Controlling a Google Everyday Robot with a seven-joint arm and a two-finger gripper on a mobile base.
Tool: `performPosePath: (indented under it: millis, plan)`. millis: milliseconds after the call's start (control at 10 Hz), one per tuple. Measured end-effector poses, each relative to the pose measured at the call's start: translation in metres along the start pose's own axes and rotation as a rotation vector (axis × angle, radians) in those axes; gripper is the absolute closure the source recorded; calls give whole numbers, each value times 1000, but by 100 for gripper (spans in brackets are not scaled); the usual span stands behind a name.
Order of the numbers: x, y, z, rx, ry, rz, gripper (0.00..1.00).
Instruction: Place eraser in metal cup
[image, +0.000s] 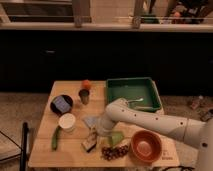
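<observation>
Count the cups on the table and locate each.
2. The metal cup stands mid-back, by the round orange object; the white cup sits left of the gripper, which hangs by the eraser. The arm may hide others.
</observation>
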Motion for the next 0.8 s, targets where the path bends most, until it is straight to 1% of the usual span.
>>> performPosePath:
  millis: [100,300,400,500,800]
  plan:
    - [0,0,1,-1,-1,2,70]
    - [-1,-1,2,-4,-5,8,91]
    - [-1,-1,3,-5,-5,9,98]
    - [-1,-1,3,-6,-6,9,100]
    - [-7,-5,-3,-3,-1,-13,100]
